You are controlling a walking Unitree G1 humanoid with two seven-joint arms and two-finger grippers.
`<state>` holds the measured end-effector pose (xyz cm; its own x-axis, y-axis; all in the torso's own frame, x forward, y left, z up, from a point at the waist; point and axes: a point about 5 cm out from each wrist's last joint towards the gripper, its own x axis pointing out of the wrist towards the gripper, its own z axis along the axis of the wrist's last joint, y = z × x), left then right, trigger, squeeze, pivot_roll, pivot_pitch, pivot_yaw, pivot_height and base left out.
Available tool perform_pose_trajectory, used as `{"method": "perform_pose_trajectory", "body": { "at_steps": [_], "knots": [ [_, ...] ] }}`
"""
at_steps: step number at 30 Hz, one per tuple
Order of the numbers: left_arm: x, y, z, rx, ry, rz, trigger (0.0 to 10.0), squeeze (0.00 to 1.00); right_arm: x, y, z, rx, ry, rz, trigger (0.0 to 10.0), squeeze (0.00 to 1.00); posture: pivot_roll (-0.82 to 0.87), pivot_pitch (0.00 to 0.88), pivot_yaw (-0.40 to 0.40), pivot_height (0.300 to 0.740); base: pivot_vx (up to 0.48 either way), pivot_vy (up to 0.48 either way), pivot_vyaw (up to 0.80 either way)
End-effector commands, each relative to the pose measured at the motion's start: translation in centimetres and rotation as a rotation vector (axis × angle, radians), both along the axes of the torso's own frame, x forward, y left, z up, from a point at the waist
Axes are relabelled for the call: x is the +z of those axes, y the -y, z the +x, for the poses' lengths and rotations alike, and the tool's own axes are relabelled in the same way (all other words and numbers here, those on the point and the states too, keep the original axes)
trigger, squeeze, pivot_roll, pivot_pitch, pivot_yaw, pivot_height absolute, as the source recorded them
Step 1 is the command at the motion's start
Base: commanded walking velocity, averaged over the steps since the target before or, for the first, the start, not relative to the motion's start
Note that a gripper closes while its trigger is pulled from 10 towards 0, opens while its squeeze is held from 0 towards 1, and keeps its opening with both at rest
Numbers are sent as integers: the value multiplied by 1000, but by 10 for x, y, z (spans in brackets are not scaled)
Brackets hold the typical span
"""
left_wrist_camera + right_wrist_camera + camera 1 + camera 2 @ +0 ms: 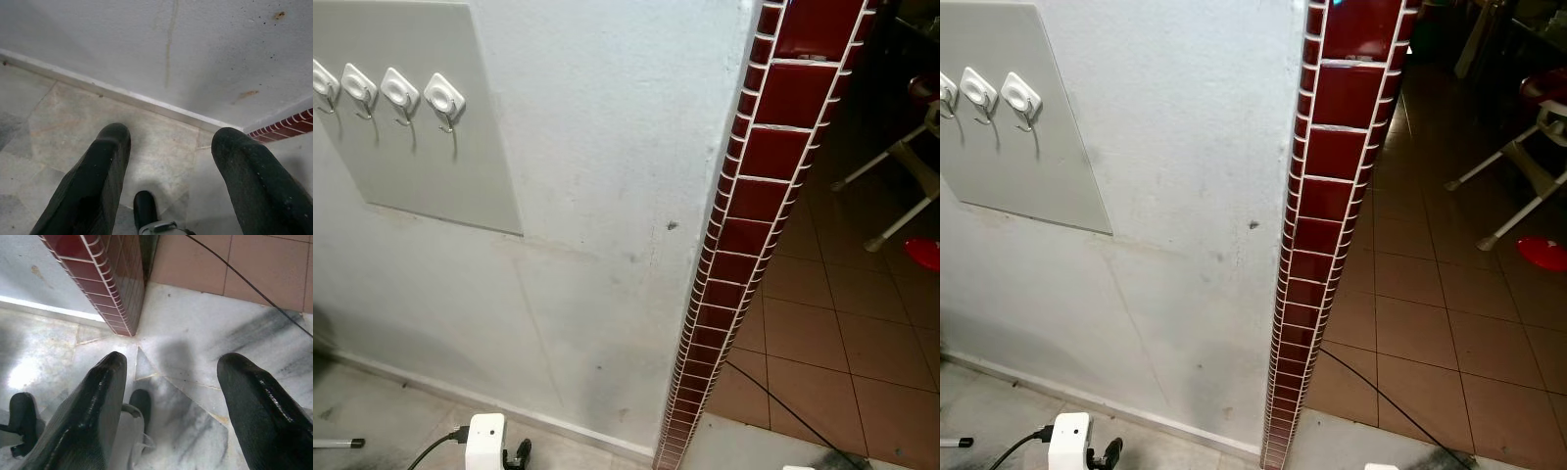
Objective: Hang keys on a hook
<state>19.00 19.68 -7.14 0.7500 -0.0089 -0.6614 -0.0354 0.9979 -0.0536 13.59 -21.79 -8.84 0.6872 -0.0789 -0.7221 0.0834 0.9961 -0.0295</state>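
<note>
A grey panel (431, 166) on the white wall carries a row of white adhesive hooks (443, 98) with small metal prongs, at the upper left of the eye views. All the hooks in view are bare. My left gripper (168, 142) hangs low over the grey stone floor near the skirting, open with nothing between its fingers (105, 161). My right gripper (171, 364) hangs over the marble floor beside the foot of the red tiled corner, also open and holding nothing.
A dark red tiled wall edge (773, 127) runs down to the floor right of the white wall. Beyond it lies brown tiled floor (842, 333) with a black cable (783, 401), white chair legs (901, 186) and a red object (922, 253). A white box with a cable (485, 441) sits at the bottom.
</note>
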Motion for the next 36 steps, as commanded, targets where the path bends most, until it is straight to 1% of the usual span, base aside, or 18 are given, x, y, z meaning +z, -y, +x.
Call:
{"method": "perform_pose_trajectory", "body": {
  "at_steps": [1,4,14,25,36],
  "knots": [
    [-1,-2,-1,12,-11,-2,10000,0,-1,-1,-2,17,-17,0,10000,0,1,0,9,740,0,0,0],
    [0,-1,0,-2,-4,13,10000,0,-2,-4,-3,26,-25,6,10000,0,3,0,6,740,0,0,0],
    [0,2,2,-18,-9,11,10000,0,-4,-6,-4,47,-37,-4,10000,0,-1,0,7,740,0,0,44],
    [-4,3,-5,-22,-39,16,10000,0,-6,-6,-11,39,-58,-8,10000,0,-5,0,7,740,0,0,800],
    [-5,3,-6,-21,-47,15,10000,0,-8,-6,-16,31,-72,-2,10000,0,-3,0,7,740,0,0,800]
  ]
}}
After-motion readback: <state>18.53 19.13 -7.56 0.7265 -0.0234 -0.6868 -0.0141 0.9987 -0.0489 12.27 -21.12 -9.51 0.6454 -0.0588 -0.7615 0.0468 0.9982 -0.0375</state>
